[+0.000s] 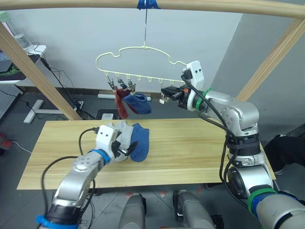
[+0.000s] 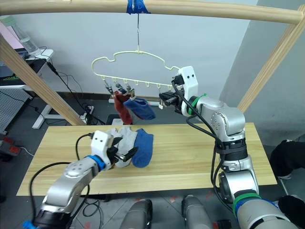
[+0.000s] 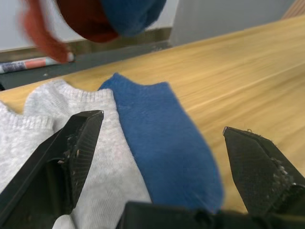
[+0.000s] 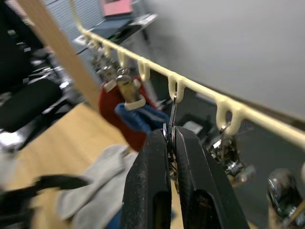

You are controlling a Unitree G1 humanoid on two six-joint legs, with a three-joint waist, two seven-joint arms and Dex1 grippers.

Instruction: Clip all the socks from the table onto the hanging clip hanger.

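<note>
Overhead, right claw [image 4: 170, 143] clamped on metal clip [image 4: 172, 107], left claw [image 3: 162, 143] apart over blue sock [image 3: 167, 148].

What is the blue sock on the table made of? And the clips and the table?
The blue sock looks like soft knitted fabric: its surface is fuzzy and matte. The clips on the clip hanger seem to be metal, since they are thin, grey and shiny. The table looks like light wood, with plank lines and grain showing, probably with a smooth finish.

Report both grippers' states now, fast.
Left gripper: open, empty, over the blue sock on the table.
Right gripper: shut on a metal clip of the clip hanger.
</note>
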